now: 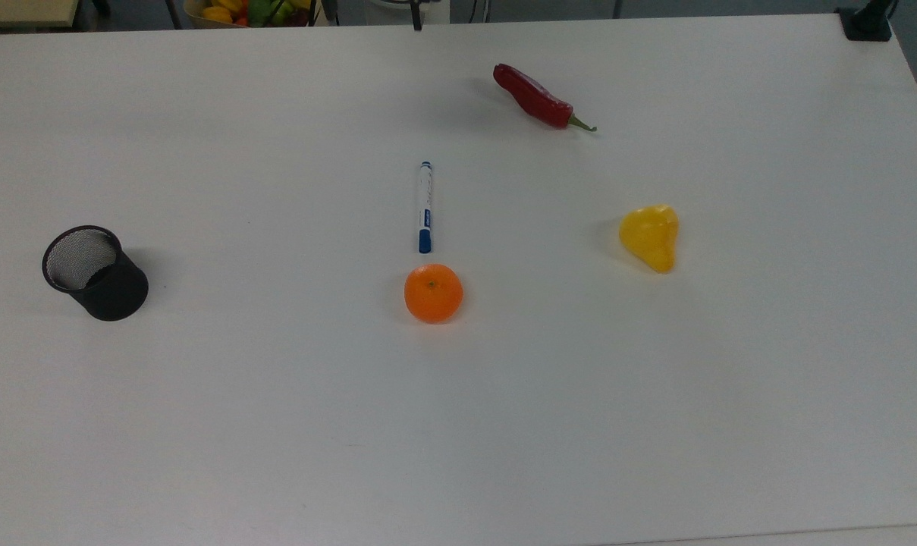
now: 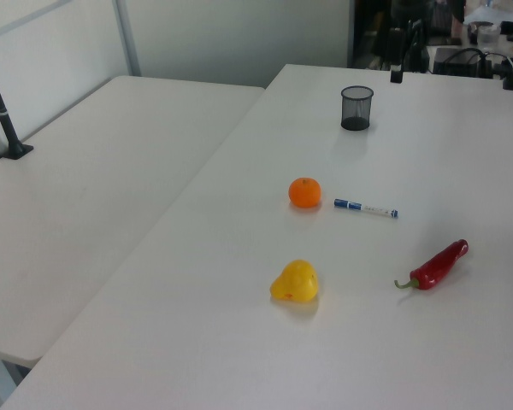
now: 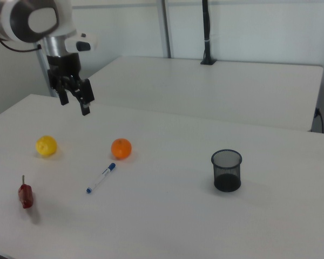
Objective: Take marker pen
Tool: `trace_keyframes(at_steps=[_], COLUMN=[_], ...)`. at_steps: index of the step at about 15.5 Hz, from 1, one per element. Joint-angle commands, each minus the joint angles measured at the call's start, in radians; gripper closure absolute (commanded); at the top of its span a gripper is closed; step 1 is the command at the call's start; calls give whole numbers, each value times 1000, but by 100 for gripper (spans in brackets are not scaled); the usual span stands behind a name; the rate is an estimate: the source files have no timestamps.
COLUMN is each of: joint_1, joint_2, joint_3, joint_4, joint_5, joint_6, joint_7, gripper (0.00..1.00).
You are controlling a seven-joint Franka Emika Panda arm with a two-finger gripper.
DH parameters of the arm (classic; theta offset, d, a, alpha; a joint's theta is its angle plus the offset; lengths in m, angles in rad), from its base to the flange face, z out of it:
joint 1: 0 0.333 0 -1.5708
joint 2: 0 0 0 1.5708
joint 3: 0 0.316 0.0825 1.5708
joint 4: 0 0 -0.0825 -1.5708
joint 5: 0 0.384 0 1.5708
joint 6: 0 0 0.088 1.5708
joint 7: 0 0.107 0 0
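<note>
White Panda arm with a black two-finger gripper

In the right view, the rounded white arm (image 3: 29, 20) has a grey disc-shaped joint cap, a silvery wrist ring and a black gripper (image 3: 74, 99) with two slim fingers.

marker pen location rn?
In the top view the marker pen lies flat mid-table, just above the orange, apart from it, blue cap toward it.

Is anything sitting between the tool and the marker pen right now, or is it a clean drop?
Nothing visible blocks it. In the right view the tool hangs open above the table, with bare tabletop between it and the marker pen. The orange sits just off the pen's capped end, not touching it.
</note>
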Motion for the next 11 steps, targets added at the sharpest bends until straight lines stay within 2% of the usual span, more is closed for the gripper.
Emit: trace_keyframes(at_steps=[1, 3, 5, 9, 11], joint_1=[42, 94, 131, 128, 124], joint_2=[-12, -2, 4, 27, 34], joint_3=[-4, -38, -93, -113, -113], joint_4=[43, 41, 38, 38, 38], joint_5=[19, 5, 11, 13, 13], joint_6=[-67, -48, -2, 81, 89], joint_7=[16, -8, -112, -260, -283], gripper=[0, 0, 0, 0, 0])
